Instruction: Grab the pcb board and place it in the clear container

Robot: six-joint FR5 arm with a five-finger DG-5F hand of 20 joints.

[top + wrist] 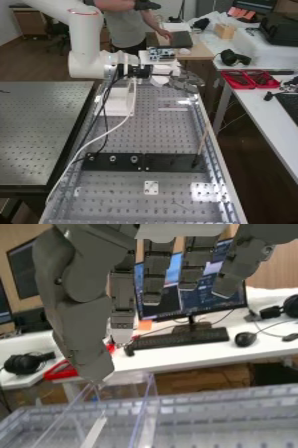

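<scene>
The hand [187, 83] is over the bench's far right end in the high view, above the faint outline of a clear container [174, 104]. In the wrist view the hand [85, 316] has its fingers and thumb extended, loosely bent, with nothing between them. Transparent walls of the clear container [141, 416] rise below the thumb's tip, apart from it. I cannot make out a pcb board for certain; a small white square piece [151, 187] with dark spots lies near the bench's near end.
Black plates [174, 162] cross the perforated bench [110, 182], with a thin stick [202, 142] standing at their right end. Loose cables [100, 136] hang from the arm. Red trays [241, 80] sit on the white side table [263, 107]. A white block [118, 102] stands below the arm.
</scene>
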